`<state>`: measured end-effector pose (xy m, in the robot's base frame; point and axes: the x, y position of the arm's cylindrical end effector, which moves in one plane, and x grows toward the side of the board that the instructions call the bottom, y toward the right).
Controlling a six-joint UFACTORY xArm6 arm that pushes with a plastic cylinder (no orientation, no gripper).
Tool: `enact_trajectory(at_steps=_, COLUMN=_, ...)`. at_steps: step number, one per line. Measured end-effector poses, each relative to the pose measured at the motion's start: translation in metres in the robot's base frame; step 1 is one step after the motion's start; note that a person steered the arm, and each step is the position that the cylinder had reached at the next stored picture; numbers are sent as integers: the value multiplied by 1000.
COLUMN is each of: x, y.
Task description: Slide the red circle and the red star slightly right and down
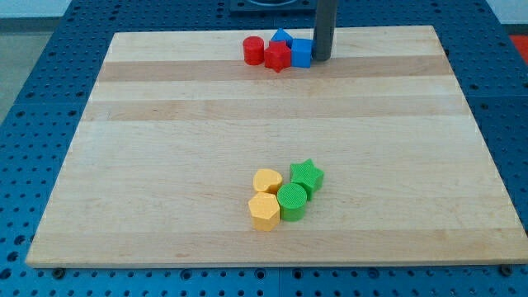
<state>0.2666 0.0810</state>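
Note:
The red circle [253,50] and the red star [278,57] sit side by side near the board's top edge, the circle to the view's left. A blue block [282,37] stands just behind the star and a blue cube [302,53] touches the star's right side. My tip [322,58] rests on the board right next to the blue cube's right side, so the cube lies between it and the red star.
Near the view's bottom centre is a tight cluster: a yellow heart [267,180], a yellow hexagon [264,211], a green circle [291,201] and a green star [307,175]. The wooden board [165,165] lies on a blue perforated table.

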Motion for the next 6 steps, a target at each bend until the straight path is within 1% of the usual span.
enact_trajectory(at_steps=1, x=2, y=0)
enact_trajectory(at_steps=2, x=38, y=1)
enact_trajectory(at_steps=3, x=77, y=-12)
enact_trajectory(at_steps=4, x=72, y=-71)
enact_trajectory(at_steps=6, x=43, y=-189)
